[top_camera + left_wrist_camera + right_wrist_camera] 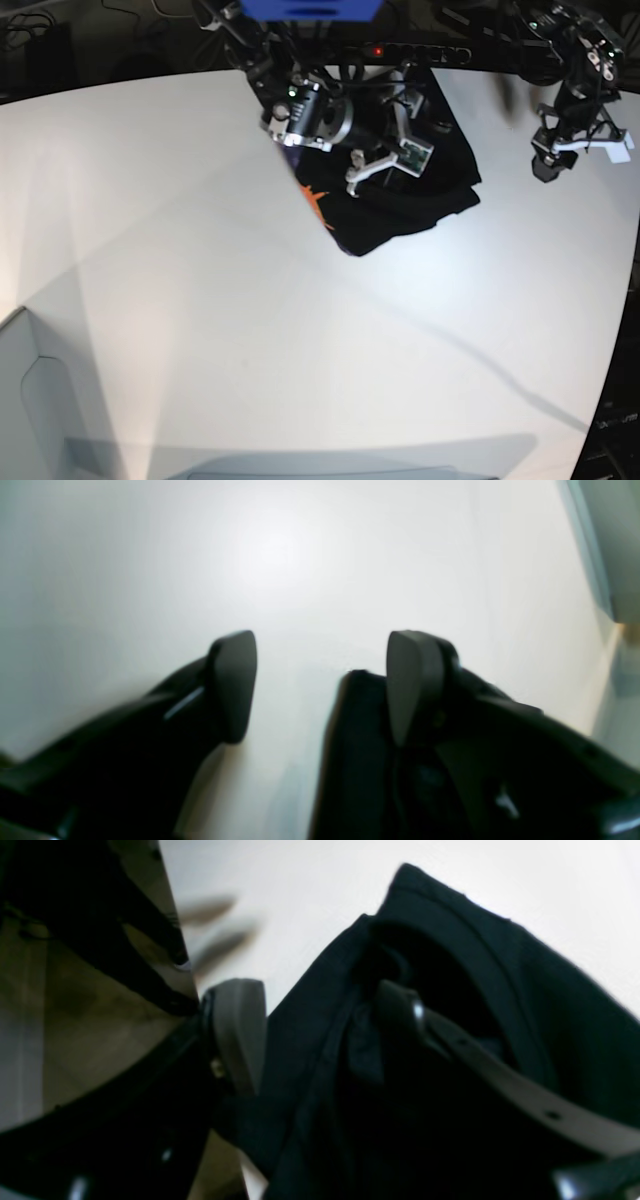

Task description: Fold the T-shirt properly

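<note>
black t-shirt (320, 1055) between right gripper's (320, 1015) fingers

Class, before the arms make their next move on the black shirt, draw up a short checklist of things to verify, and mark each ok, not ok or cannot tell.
1. Left gripper open and holding nothing: ok. Only bare white table shows between its fingers.
2. Right gripper clear of the T-shirt: not ok. Its jaws stand apart, but cloth lies between and over them.
3. T-shirt fully on the table: ok. In the base view it lies bunched near the far edge.
4. Fold neat and flat: not ok. The cloth looks crumpled, with an orange patch showing at its side.
5. Cloth snagged on a right finger: cannot tell.
</note>
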`<move>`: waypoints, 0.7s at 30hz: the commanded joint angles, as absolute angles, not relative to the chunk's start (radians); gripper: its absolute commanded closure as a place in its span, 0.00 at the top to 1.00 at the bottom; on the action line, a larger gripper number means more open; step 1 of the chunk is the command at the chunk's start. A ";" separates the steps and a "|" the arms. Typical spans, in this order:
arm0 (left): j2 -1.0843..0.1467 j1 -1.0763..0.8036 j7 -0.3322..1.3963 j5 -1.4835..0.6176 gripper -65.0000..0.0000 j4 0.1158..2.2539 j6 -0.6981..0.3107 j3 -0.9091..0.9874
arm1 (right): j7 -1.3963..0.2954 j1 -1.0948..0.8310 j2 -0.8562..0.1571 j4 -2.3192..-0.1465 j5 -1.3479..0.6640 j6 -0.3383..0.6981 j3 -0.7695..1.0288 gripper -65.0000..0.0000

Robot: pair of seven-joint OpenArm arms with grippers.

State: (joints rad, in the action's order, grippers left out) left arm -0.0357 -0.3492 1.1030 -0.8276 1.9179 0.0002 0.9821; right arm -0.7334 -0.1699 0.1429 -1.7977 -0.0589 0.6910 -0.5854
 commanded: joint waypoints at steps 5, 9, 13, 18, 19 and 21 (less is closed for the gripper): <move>-0.045 -0.351 1.095 -0.835 0.62 1.933 -0.004 0.986 | -0.700 -0.162 0.157 -1.933 -0.087 0.698 -0.547 0.55; -0.054 -0.351 1.098 -0.835 0.62 1.933 -0.004 1.018 | -0.710 -0.163 0.153 -1.994 -0.087 0.698 -0.430 0.55; -0.059 -0.348 1.101 -0.835 0.62 1.931 -0.004 1.058 | -0.702 -0.183 0.110 -2.012 -0.087 0.698 -0.328 0.55; -0.068 -0.346 1.102 -0.840 0.62 1.931 -0.005 1.089 | -0.700 -0.260 0.074 -2.005 -0.087 0.698 -0.315 0.55; -0.079 -0.346 1.102 -0.842 0.62 1.931 -0.005 1.090 | -0.700 -0.277 0.073 -1.997 -0.087 0.698 -0.332 0.55; -0.084 -0.346 1.102 -0.843 0.62 1.931 -0.005 1.090 | -0.700 -0.300 0.062 -1.985 -0.085 0.698 -0.378 0.55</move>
State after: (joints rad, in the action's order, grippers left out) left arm -0.0719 -0.3473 1.1133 -0.8284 1.9175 -0.0002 1.0843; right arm -0.7311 -0.3065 0.0540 -1.9686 -0.0635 0.6910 -0.3759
